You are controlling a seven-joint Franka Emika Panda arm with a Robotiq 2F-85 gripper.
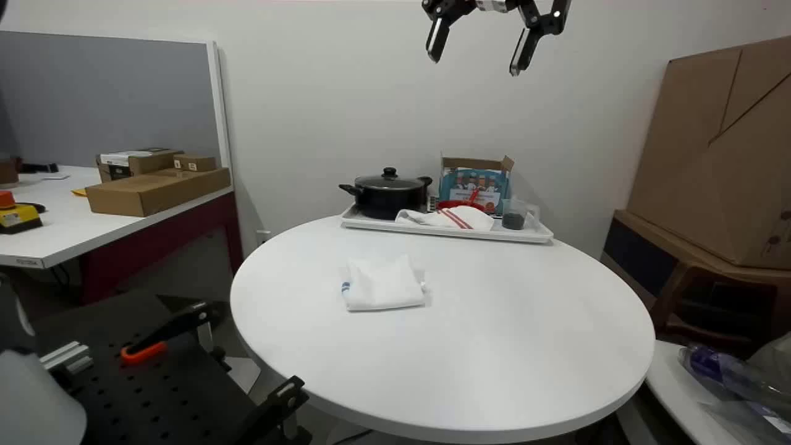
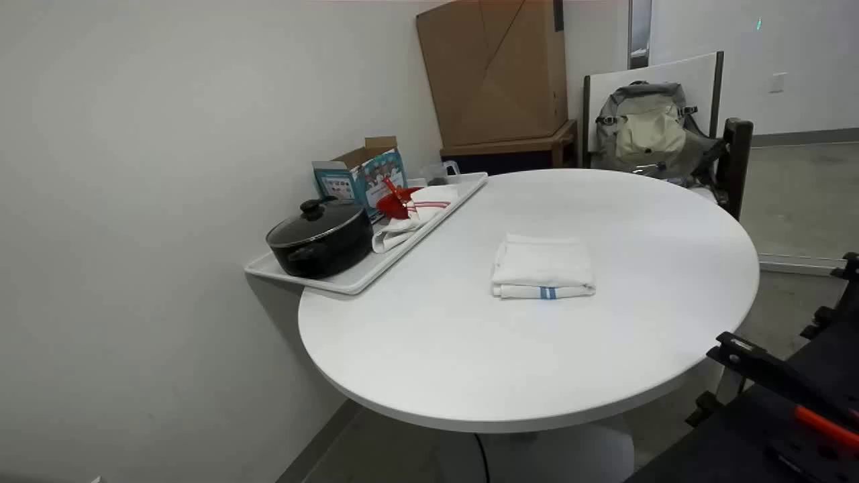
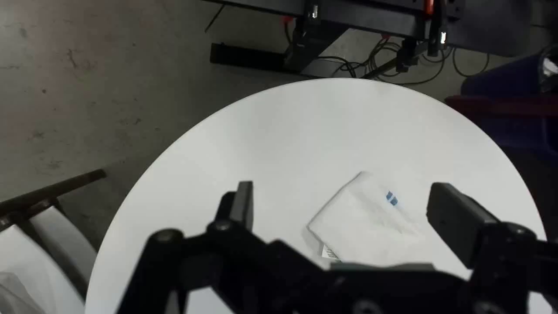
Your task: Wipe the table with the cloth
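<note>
A folded white cloth with blue stripes (image 1: 383, 284) lies flat on the round white table (image 1: 494, 346). In an exterior view the cloth (image 2: 543, 265) has its striped edge facing the camera on the white table (image 2: 456, 355). My gripper (image 1: 474, 67) is open and empty, high above the table in an exterior view. In the wrist view the gripper (image 3: 341, 185) has its fingers wide apart, with the cloth (image 3: 366, 222) well below between them. The gripper's palm hides the cloth's lower edge there. The gripper is out of view in the remaining exterior view.
A white tray (image 1: 445, 232) at the table's wall side holds a black lidded pot (image 1: 389, 193), a red-striped white towel (image 1: 454, 217), a red item (image 1: 463, 203), an open box (image 1: 474, 184) and a clear cup (image 1: 514, 214). A black perforated bench (image 1: 154, 383) stands beside the table.
</note>
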